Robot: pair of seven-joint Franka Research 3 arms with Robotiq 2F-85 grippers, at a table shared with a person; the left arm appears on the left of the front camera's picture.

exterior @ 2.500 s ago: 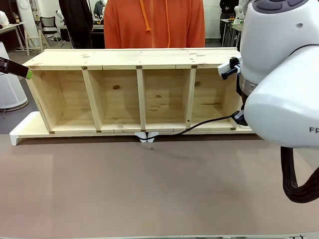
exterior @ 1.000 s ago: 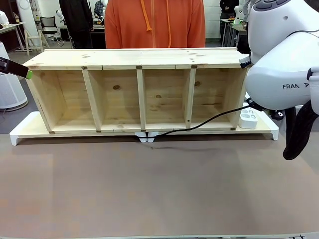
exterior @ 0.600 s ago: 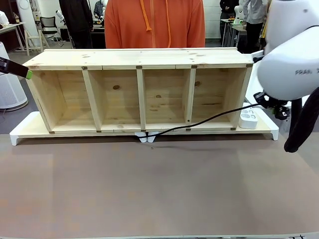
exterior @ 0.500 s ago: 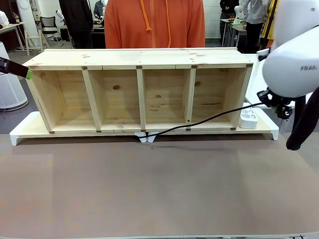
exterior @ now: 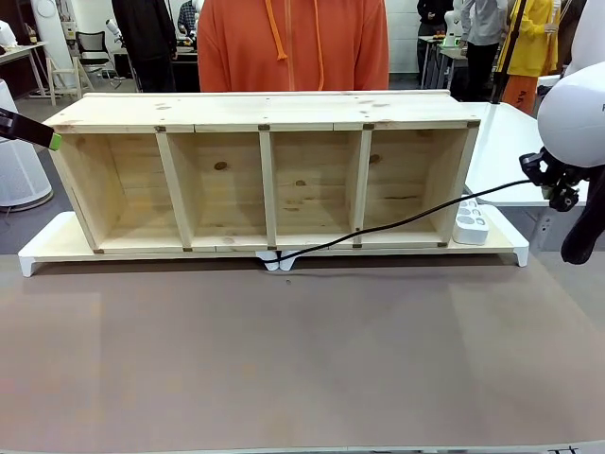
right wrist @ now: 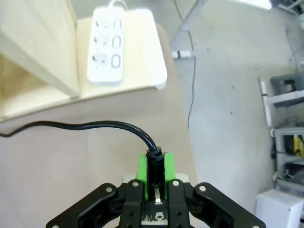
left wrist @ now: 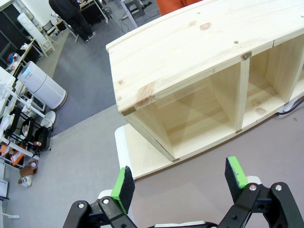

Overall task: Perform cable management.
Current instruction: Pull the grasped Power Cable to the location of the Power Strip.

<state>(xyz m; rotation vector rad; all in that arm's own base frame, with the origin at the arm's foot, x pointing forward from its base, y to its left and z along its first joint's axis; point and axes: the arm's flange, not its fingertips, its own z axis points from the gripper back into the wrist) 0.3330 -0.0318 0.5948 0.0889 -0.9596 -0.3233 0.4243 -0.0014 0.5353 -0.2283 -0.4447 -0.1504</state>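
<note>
The cable (exterior: 397, 225) is a thin black cord that rises from beside the white feet (exterior: 280, 258) at the shelf's front edge and stretches right to my right gripper (exterior: 558, 189). Seen from the right wrist, the cable (right wrist: 90, 126) bends into the right gripper (right wrist: 155, 166), whose green pads (right wrist: 141, 167) are shut on its black plug end. A white power strip (exterior: 470, 223) lies at the shelf's right end, and its sockets (right wrist: 105, 45) face up. My left gripper (left wrist: 179, 179) hangs open above the shelf's left end, with nothing between its fingers. Its green fingertip (exterior: 55, 142) shows at the far left.
A long wooden shelf (exterior: 265, 175) with several compartments stands on a white board (exterior: 57, 241) at the far side. A person in an orange hoodie (exterior: 293, 43) stands behind it. A white side table (exterior: 510, 151) sits at the right. The brown table surface (exterior: 284, 359) in front is bare.
My right arm has swung right and away from the shelf with the plug in its grip, pulling the cable along. The power strip has come into sight. The left gripper has stayed put.
</note>
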